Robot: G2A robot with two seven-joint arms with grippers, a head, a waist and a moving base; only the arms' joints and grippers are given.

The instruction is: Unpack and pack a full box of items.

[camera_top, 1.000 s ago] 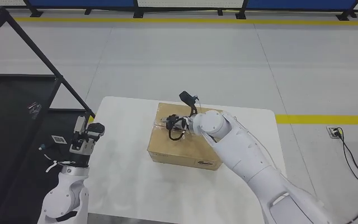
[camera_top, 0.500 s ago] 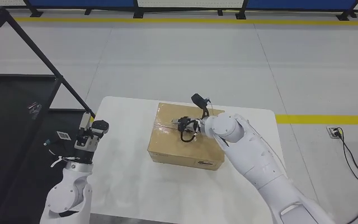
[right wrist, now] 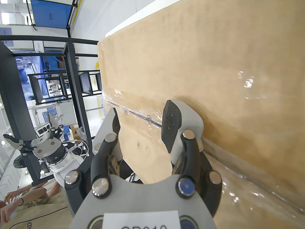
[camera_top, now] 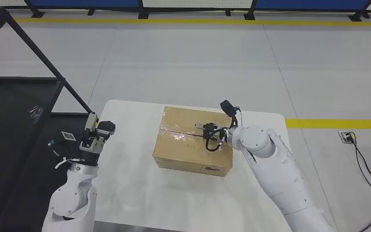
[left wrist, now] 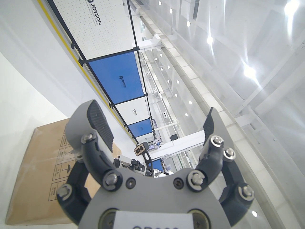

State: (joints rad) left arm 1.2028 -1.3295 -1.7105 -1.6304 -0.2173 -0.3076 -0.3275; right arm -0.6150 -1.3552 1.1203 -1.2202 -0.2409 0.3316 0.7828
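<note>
A closed cardboard box (camera_top: 188,148) sits in the middle of the white table (camera_top: 127,180), with clear tape along its top seam (right wrist: 238,177). My right gripper (camera_top: 204,126) lies low over the box top (right wrist: 202,55), right of its middle, and is open (right wrist: 143,122) with nothing between its fingers. One ribbed pad (right wrist: 170,125) sits close against the cardboard beside the seam. My left gripper (camera_top: 97,132) is at the table's left edge, well away from the box (left wrist: 35,165). It points upward and stands open (left wrist: 155,120) and empty.
A black metal frame (camera_top: 46,64) rises left of the table, with dark netting beneath it. Bare white tabletop lies in front of and left of the box. People sit beyond the table's left side (right wrist: 23,199), away from the box.
My right gripper has slid rightward along the box's top seam, from its left end to past the middle. The left arm has shifted slightly toward the table and tilted.
</note>
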